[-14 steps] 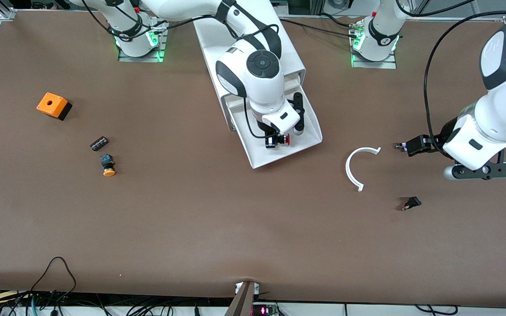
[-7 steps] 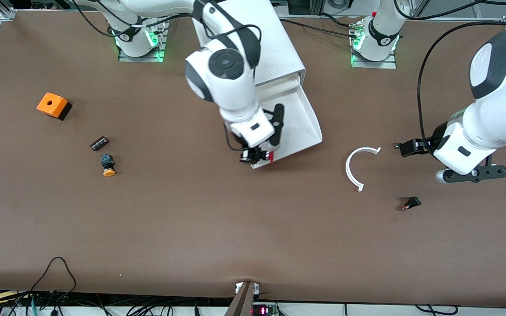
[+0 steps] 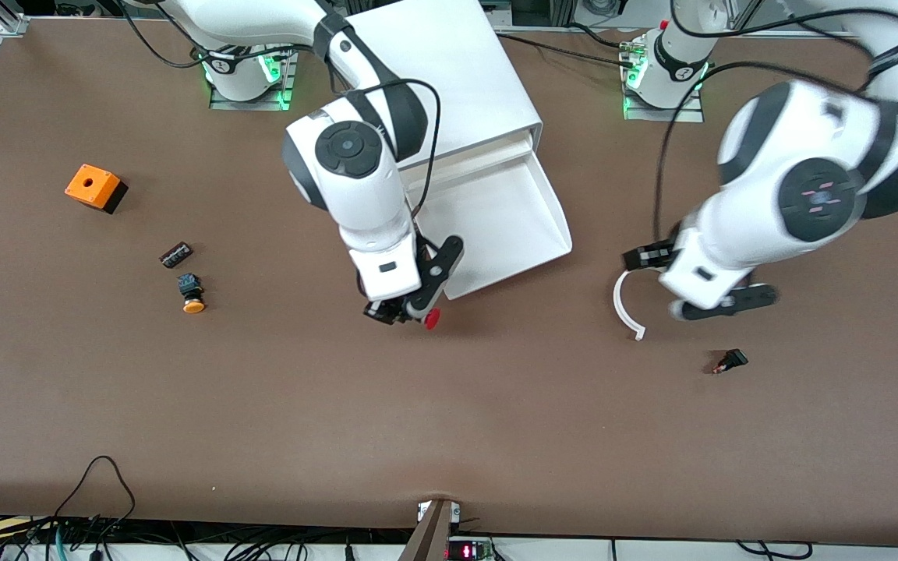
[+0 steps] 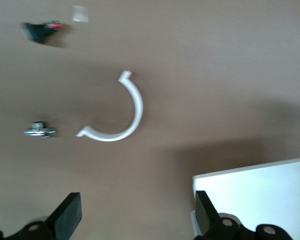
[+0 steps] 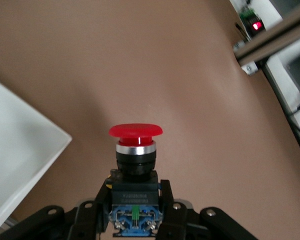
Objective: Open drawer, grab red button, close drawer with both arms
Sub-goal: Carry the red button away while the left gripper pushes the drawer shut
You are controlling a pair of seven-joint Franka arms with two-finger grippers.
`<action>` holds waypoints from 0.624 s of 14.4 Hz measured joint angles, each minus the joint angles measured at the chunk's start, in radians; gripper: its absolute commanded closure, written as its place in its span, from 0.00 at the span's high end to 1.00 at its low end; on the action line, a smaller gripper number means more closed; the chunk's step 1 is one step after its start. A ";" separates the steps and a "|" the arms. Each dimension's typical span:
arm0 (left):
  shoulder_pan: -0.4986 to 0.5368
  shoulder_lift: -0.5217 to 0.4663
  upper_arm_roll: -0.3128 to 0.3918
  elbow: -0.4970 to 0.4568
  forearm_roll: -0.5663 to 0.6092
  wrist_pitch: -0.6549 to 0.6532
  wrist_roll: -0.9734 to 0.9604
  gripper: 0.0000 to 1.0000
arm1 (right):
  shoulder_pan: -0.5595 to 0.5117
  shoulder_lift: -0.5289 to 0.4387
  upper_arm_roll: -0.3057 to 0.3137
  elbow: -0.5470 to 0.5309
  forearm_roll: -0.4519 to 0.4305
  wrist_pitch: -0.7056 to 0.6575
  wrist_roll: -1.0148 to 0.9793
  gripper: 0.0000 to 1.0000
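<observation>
Right gripper (image 3: 406, 312) lifted button (image 3: 431, 318) out of drawer (image 3: 496, 226), clamped on it over table (image 3: 262, 405); left gripper (image 3: 655, 269) moved above white arc (image 3: 622, 308), jaws spread.

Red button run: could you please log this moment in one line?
right gripper: shut on red button, over table | left gripper: open | drawer: open

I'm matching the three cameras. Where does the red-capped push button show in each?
Front view: red-capped push button in the right hand, over bare table beside the open white plastic drawer.
Right wrist view: centre.
Left wrist view: absent.
Shared landmark: that drawer's corner.
</observation>
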 measured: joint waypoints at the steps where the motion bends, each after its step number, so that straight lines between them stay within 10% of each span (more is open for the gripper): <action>1: -0.019 0.027 -0.006 -0.001 0.000 0.049 -0.009 1.00 | -0.011 0.000 -0.002 -0.007 0.000 -0.001 0.051 0.33; 9: -0.069 0.187 -0.010 -0.005 -0.002 0.386 -0.077 1.00 | -0.143 0.020 -0.015 -0.127 0.000 -0.004 0.369 0.33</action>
